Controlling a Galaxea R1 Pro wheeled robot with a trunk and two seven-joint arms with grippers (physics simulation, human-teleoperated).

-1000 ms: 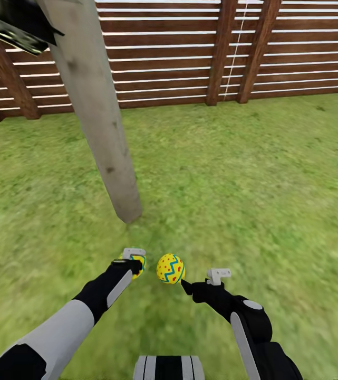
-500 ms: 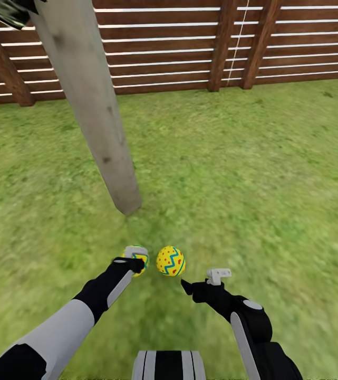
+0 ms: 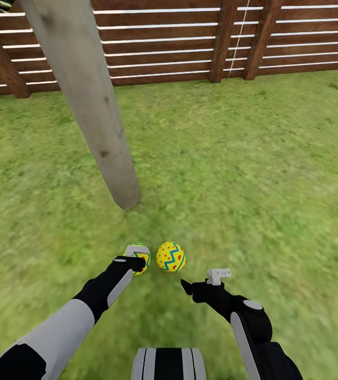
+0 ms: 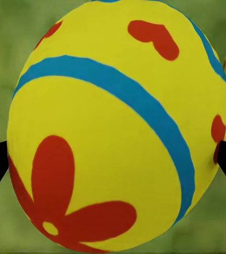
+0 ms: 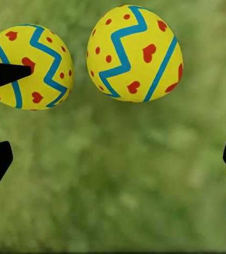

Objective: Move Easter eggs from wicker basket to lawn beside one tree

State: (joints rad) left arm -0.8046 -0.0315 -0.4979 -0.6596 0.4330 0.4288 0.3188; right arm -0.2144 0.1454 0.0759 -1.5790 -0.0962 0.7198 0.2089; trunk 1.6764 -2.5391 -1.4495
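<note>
- So we've got one zigzag egg [image 3: 171, 256] lying on the lawn [image 3: 253, 174] lower centre, near the tree [image 3: 92, 105] trunk's foot.
- Our left gripper [image 3: 137, 257] is clamped on the flower egg [image 4: 118, 127], just beside the first.
- Right gripper [image 3: 200, 281] is spread wide, holding nothing.
- Third egg and basket aren't visible, so we'd say roughly halfway.

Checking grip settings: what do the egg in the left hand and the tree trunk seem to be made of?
The egg in the left hand looks like hard, smooth painted plastic or ceramic: even yellow surface, crisp red and blue patterns. The tree trunk looks like matte pale wood with dark spots.
</note>
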